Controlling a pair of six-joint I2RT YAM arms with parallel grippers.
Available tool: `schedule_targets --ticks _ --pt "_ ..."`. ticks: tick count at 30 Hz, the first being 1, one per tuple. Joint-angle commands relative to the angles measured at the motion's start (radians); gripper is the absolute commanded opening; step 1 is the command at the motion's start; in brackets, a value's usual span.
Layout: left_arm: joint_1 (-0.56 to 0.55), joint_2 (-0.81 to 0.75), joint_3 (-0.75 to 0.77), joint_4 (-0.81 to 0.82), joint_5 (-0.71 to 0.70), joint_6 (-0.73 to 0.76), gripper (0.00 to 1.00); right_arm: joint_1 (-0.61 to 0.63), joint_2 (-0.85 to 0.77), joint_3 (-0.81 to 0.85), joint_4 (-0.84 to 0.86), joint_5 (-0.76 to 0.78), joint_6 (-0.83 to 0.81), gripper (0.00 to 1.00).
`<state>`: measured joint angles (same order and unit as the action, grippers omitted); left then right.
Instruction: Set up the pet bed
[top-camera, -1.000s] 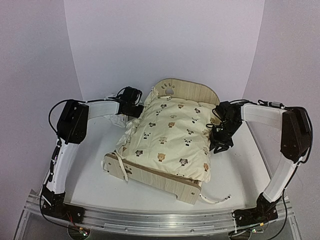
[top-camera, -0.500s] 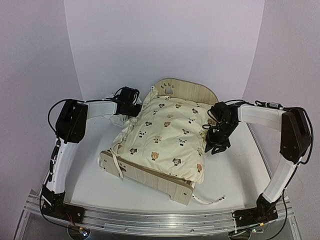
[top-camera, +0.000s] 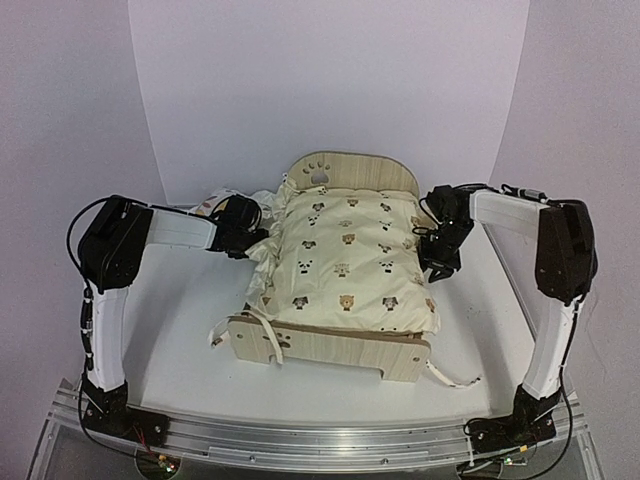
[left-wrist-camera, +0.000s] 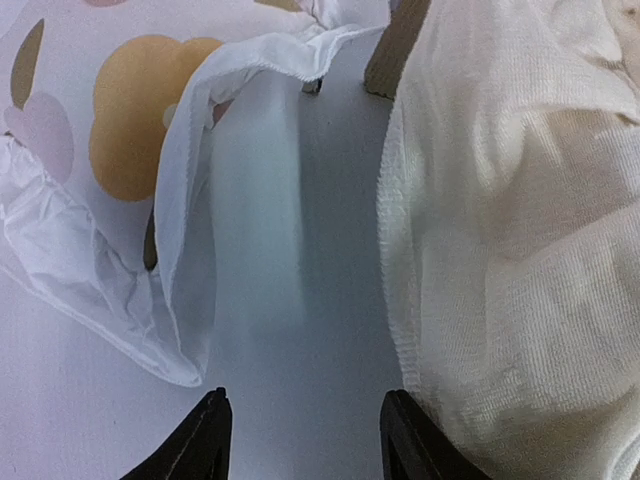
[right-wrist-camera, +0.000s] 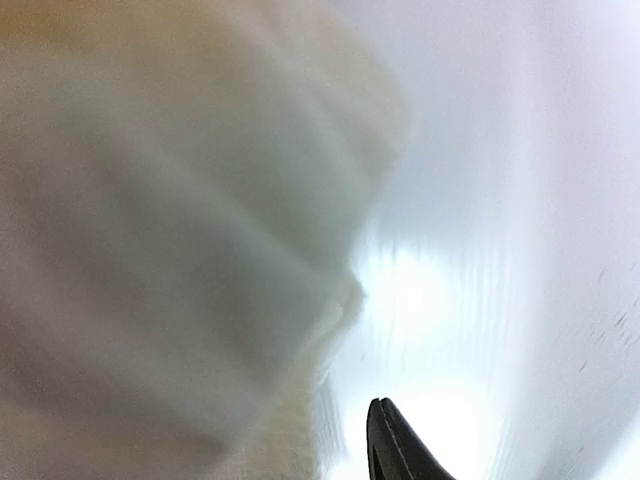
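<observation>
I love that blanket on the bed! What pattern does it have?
The quilt is cream with small animal faces, seen best in the top view.

Left arm (top-camera: 105, 330) and right arm (top-camera: 548, 360): white link shells, bulky black joint housings; black bases bolted onto the aluminium rail (top-camera: 320, 432); thin black cables run up each arm from the rail; left gripper (left-wrist-camera: 303, 402) fingers (left-wrist-camera: 205, 445) black, tapered.

The left gripper (left-wrist-camera: 303, 400) sits low and tilted, its 2 fingers (left-wrist-camera: 205, 445) apart with nothing between them, its forearm trailing out to its left. The right gripper (top-camera: 440, 262) tips downward below its wrist; only 1 blurred finger (right-wrist-camera: 388, 440) shows.
</observation>
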<state>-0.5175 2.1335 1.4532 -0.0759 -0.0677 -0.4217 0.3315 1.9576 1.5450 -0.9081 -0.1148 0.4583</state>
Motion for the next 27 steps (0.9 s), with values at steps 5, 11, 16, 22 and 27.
schedule_targets --ticks 5,11,16,22,27 --pt "-0.183 -0.104 -0.008 -0.022 0.102 -0.001 0.57 0.006 0.059 0.161 0.174 -0.036 -0.035 0.41" --pt "-0.163 -0.133 0.097 -0.184 -0.11 0.099 0.67 -0.016 -0.078 0.106 0.119 0.086 -0.088 0.46" --pt "-0.043 -0.193 0.036 -0.177 -0.126 0.035 0.79 -0.019 -0.161 0.122 0.04 0.27 -0.121 0.59" --pt "0.099 -0.177 -0.002 -0.05 -0.049 -0.026 0.94 -0.019 -0.28 0.095 -0.004 0.396 -0.136 0.8" --pt "0.186 -0.088 0.082 0.0 0.027 -0.081 0.98 -0.019 -0.4 0.017 -0.008 0.466 -0.131 0.93"
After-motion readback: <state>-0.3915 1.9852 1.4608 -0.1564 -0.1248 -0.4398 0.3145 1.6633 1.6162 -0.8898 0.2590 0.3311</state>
